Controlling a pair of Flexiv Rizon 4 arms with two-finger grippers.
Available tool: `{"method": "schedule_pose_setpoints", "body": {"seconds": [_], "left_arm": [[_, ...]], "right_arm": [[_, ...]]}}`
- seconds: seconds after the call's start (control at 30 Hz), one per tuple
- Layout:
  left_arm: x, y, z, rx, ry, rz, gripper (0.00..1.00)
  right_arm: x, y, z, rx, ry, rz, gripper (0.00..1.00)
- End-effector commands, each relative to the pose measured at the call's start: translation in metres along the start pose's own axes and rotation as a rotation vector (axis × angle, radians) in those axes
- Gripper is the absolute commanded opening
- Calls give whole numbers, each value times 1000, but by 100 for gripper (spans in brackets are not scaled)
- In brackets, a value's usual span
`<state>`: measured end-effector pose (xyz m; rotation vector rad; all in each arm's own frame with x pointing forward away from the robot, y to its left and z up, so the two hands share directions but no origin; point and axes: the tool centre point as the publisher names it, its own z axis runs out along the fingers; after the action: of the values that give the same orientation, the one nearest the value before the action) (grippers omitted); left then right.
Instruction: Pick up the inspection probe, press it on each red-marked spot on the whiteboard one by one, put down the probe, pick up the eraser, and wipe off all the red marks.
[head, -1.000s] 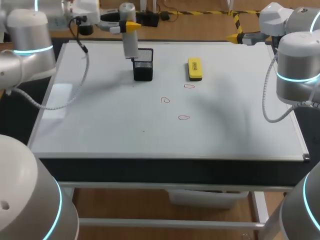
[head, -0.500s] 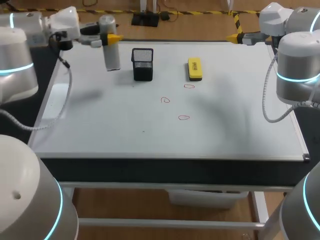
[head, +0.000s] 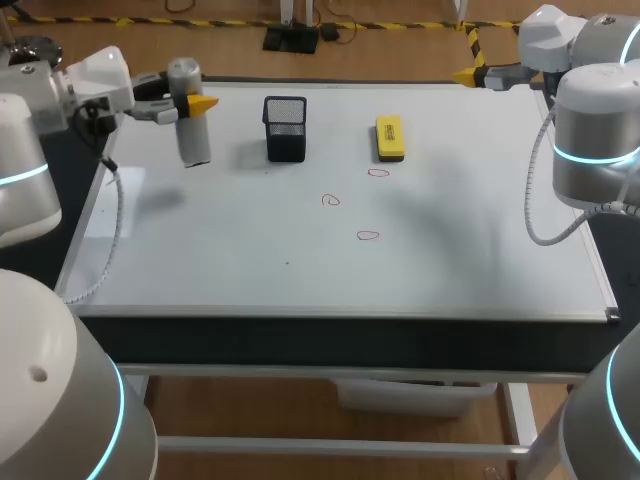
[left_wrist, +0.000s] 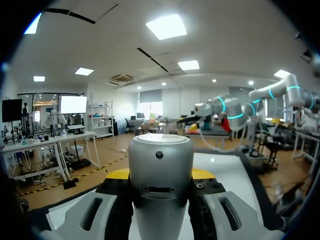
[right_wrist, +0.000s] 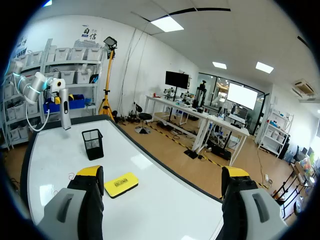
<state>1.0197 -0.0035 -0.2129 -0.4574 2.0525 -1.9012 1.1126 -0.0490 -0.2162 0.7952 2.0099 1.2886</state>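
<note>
Probe lifted, but swinging left, away from the marks.
Left gripper (head: 188, 100) is clamped on the probe (head: 194, 140). Over the last second it has gone from above the black mesh holder (head: 286, 130) to the far-left corner of the whiteboard (head: 250, 270), upright and apparently off the surface. The three red marks (head: 368, 236) are mid-board, well apart from it, so no press yet. Right gripper (head: 468, 75) is parked, fingers spread, empty. Eraser (head: 389, 138) is untouched.

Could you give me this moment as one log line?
left gripper: shut on probe, beside mesh holder | right gripper: open | red marks: three, unwiped | eraser: on whiteboard
</note>
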Motion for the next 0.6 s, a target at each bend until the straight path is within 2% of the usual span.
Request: {"method": "schedule_pose_setpoints", "body": {"seconds": [0.03,0.53,0.57,0.6], "left_arm": [[4,4,-11,15,-30,4,0],[3,6,-16,21,-24,13,0],[3,6,-16,21,-24,13,0],[3,6,-16,21,-24,13,0]], "right_arm": [[-1,0,0,1,1,0,100],[-1,0,0,1,1,0,100],[-4,-5,5,96,40,-157,100],[-7,-7,8,127,91,-208,100]]}}
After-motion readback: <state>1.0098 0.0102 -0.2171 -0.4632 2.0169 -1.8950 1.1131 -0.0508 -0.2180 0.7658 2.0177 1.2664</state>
